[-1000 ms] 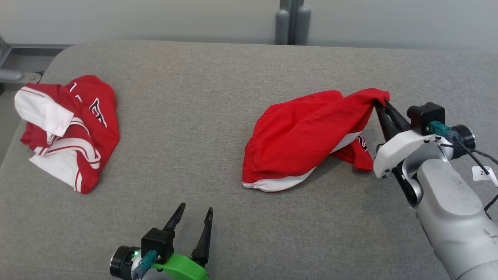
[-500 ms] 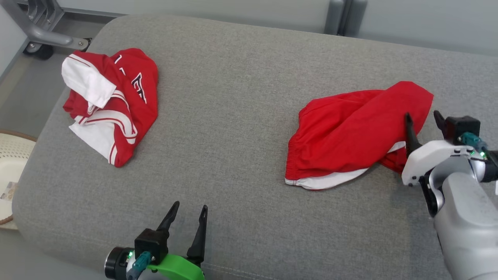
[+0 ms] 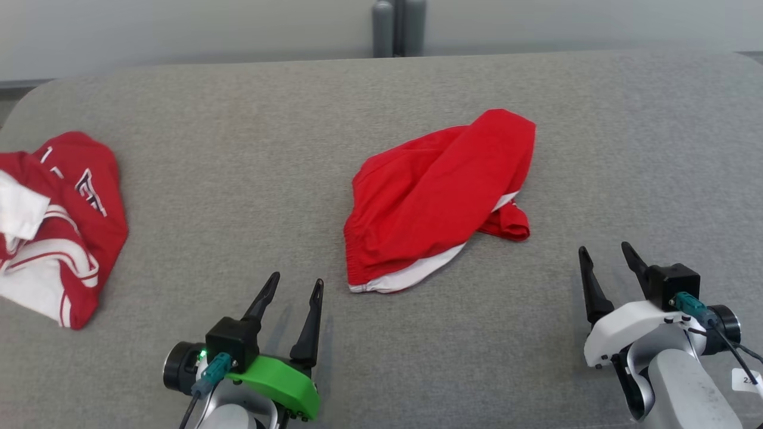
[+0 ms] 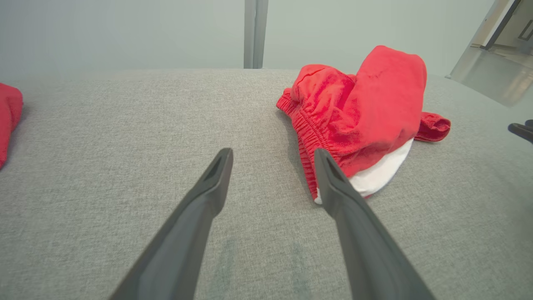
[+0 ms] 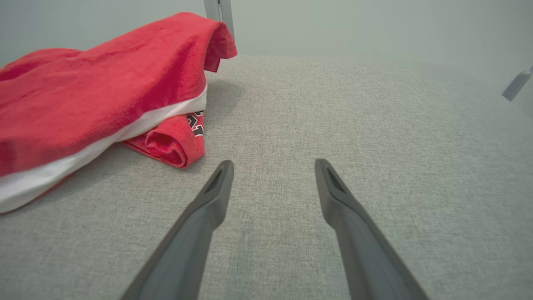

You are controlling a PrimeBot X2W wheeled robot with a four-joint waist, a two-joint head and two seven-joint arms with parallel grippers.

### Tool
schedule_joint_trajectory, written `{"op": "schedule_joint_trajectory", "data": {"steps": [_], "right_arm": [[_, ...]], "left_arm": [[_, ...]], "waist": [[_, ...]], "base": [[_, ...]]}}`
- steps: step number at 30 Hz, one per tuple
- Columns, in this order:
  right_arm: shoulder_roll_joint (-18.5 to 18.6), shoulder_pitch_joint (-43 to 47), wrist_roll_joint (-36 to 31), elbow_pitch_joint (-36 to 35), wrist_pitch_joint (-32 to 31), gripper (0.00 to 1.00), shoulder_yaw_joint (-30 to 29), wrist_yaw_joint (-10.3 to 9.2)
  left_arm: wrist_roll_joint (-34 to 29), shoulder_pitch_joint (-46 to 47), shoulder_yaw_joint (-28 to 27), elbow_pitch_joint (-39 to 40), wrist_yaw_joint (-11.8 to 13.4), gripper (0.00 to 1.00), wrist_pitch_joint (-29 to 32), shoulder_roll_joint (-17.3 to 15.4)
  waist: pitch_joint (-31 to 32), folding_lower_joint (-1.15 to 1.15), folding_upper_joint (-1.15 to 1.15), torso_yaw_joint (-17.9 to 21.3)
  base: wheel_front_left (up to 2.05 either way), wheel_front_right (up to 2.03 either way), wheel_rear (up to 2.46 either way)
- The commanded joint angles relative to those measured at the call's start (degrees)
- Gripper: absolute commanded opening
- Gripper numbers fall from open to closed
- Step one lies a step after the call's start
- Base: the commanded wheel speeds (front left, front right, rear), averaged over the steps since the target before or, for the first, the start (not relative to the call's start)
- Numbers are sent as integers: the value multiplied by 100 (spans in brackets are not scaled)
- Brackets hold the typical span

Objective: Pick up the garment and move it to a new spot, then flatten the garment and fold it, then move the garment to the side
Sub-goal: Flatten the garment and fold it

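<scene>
Lying crumpled near the middle of the grey cushion (image 3: 238, 149), the red garment (image 3: 438, 190) touched neither arm, so the pick-up and move to a new spot looked done. It was bunched, a red layer draped over a white-trimmed one, with a rolled hem poking out on its right; flattening, folding and the shift aside all seemed left. The left gripper (image 3: 298, 279) and right gripper (image 3: 603, 248) hung near it, jaws spread, holding nothing. Another red-and-white garment (image 3: 53, 226) lay well apart at the left
</scene>
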State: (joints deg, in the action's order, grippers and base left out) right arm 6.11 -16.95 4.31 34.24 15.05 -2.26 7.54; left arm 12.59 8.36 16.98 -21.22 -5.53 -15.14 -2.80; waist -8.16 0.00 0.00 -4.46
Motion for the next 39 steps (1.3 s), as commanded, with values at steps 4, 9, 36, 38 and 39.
{"op": "schedule_joint_trajectory", "data": {"steps": [4,9,36,38,39], "right_arm": [[-24,207,56,-255,18,100,149,-10],[-84,265,81,-317,19,100,224,-10],[-203,195,119,-346,19,100,111,-10],[-213,238,130,-351,19,100,96,-10],[-214,262,128,-343,19,100,73,-10]], "left_arm": [[30,233,-59,-223,-13,100,-1,-18],[334,267,-126,-493,-33,100,-1,-21],[395,690,-302,-695,-114,0,-1,-21],[336,670,-289,-275,-150,0,-1,-22],[359,652,-262,-58,-162,0,-1,-22]], "waist": [[64,0,0,1099],[13,0,0,1379],[-194,0,0,1753],[-174,0,0,1694],[-155,0,0,1654]], "base": [[0,0,0],[0,0,0],[0,0,0],[0,0,0],[0,0,0]]}}
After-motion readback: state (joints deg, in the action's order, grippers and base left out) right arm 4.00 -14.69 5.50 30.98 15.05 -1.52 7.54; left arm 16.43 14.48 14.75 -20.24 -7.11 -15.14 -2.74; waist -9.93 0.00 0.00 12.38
